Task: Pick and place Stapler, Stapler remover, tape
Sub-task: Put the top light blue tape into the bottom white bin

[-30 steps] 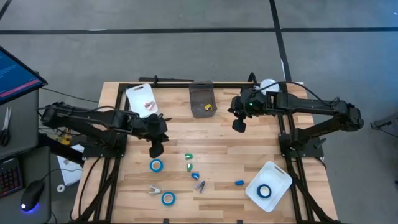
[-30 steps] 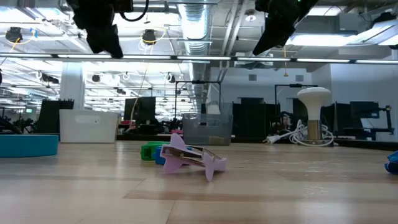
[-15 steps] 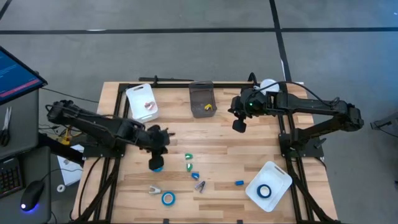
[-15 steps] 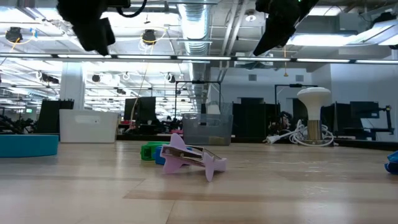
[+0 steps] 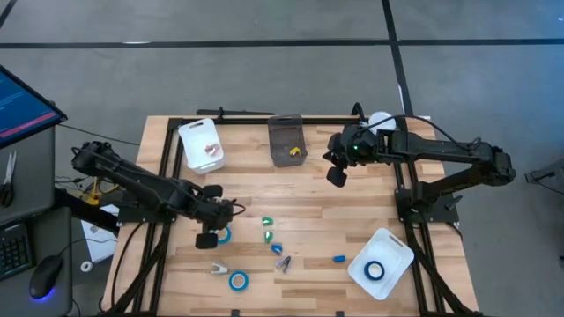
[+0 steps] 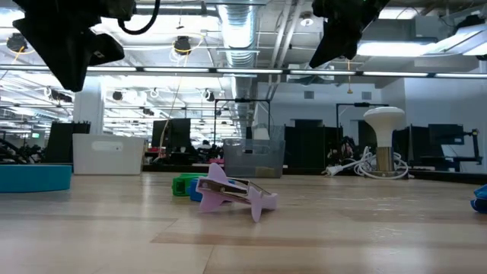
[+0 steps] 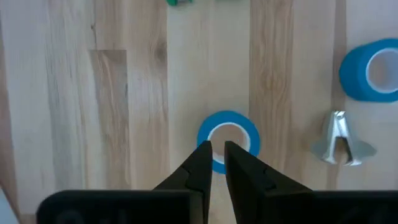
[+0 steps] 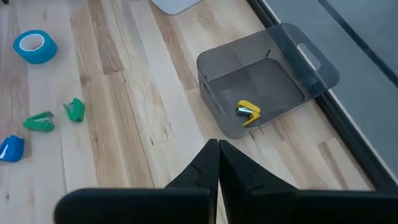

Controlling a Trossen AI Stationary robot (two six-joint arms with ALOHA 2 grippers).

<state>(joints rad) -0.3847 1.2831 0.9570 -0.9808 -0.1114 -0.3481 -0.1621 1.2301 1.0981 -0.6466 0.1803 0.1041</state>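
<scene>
Wooden plank worktop [image 5: 308, 202] amid grey floor [image 5: 264, 70]; left gripper [image 7: 217, 149] above blue tape roll [image 7: 228, 139], jaws nearly closed, empty; right gripper [image 8: 218, 147] clenched, empty.

- three blue tape rolls with white cores: one by the left arm [image 5: 223, 234], one near the front edge [image 5: 238, 281], one in the white tub [image 5: 375, 270]
- two white tubs [image 5: 201, 143] [image 5: 394, 249]
- one smoky clear bin [image 5: 285, 138]
- two green clip-like bits [image 5: 267, 220] [image 5: 268, 236]
</scene>
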